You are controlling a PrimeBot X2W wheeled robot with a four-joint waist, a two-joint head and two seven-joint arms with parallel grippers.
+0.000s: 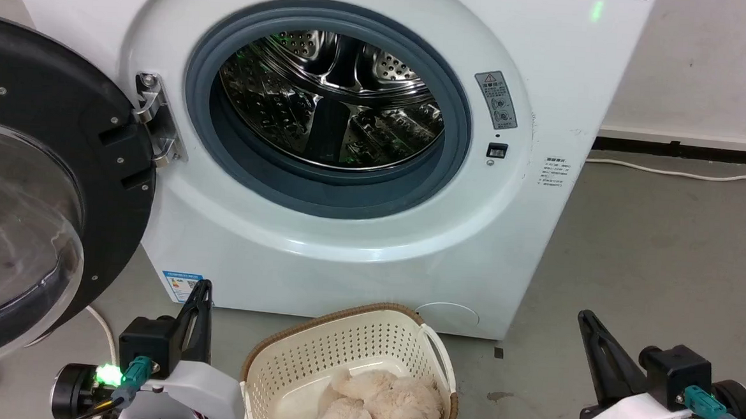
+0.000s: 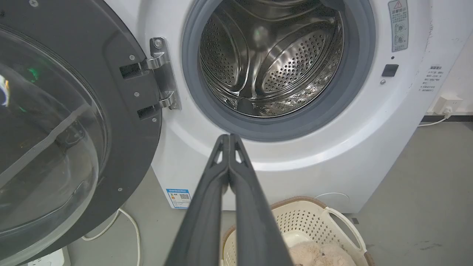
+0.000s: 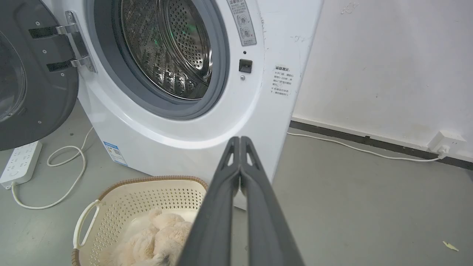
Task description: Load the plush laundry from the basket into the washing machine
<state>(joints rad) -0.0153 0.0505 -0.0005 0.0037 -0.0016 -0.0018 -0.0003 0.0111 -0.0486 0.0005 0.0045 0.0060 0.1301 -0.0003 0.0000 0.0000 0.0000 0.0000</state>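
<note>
warning triangle sticker (image 1: 497,100), washing machine (image 1: 344,278) front

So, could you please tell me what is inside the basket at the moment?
The cream plush toy lies on the basket's bottom, with some bare bottom showing beside it. Whatever may lie under the toy is covered, and the basket's near end is cut off.

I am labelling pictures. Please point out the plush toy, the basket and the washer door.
plush toy (image 1: 380,405), head view, on its fluffy body.
basket (image 1: 340,343), head view, on its perforated far wall.
washer door (image 1: 53,106), head view, on its black rim.
</note>
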